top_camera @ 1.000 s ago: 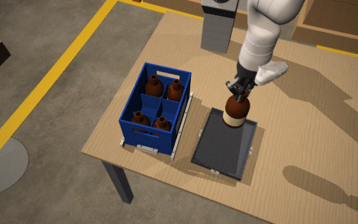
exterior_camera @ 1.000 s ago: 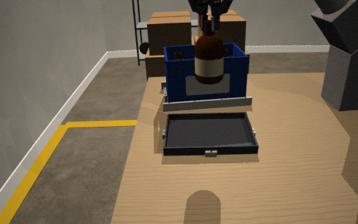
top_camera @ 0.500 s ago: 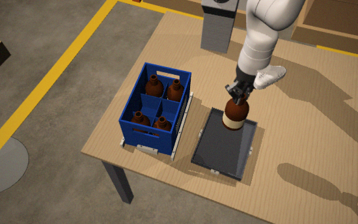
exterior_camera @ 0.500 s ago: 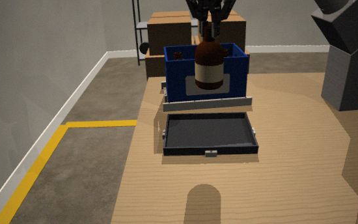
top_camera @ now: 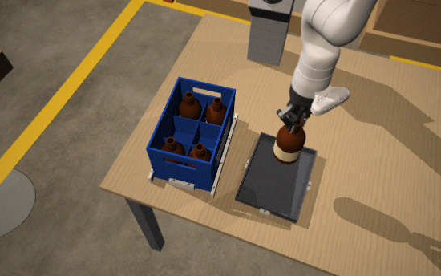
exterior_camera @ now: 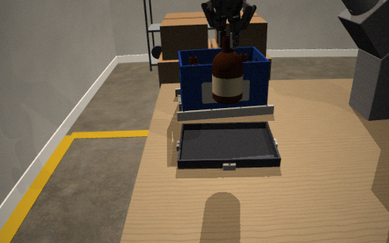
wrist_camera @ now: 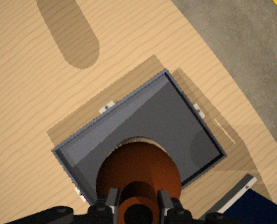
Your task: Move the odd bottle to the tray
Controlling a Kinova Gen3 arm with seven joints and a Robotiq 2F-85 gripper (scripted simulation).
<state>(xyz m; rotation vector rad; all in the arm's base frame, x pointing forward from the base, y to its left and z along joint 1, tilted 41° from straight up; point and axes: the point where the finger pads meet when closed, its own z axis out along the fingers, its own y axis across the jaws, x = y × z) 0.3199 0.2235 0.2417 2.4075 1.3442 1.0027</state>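
Bottle (top_camera: pixel 289 141) (exterior_camera: pixel 227 74) (wrist_camera: pixel 139 172) out, neck pinched by the gripper (top_camera: pixel 295 124) (exterior_camera: pixel 228 40) (wrist_camera: pixel 138 202), inboard of the tabletop's (top_camera: pixel 377 168) (exterior_camera: pixel 315 148) (wrist_camera: pixel 29 75) near edge; lowering and release remain!

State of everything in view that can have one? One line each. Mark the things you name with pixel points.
black two-finger end effector (top_camera: pixel 293 125) (exterior_camera: pixel 228 43) (wrist_camera: pixel 138 202): shut on the bottle's neck
brown bottle with cream label (top_camera: pixel 289 144) (exterior_camera: pixel 227 75) (wrist_camera: pixel 138 170): upright, held above the tray
dark grey rectangular tray (top_camera: pixel 266 182) (exterior_camera: pixel 226 143) (wrist_camera: pixel 164 115): flat on the table, nothing standing in it
blue open-topped crate (top_camera: pixel 184 170) (exterior_camera: pixel 191 85): upright, holding four brown bottles
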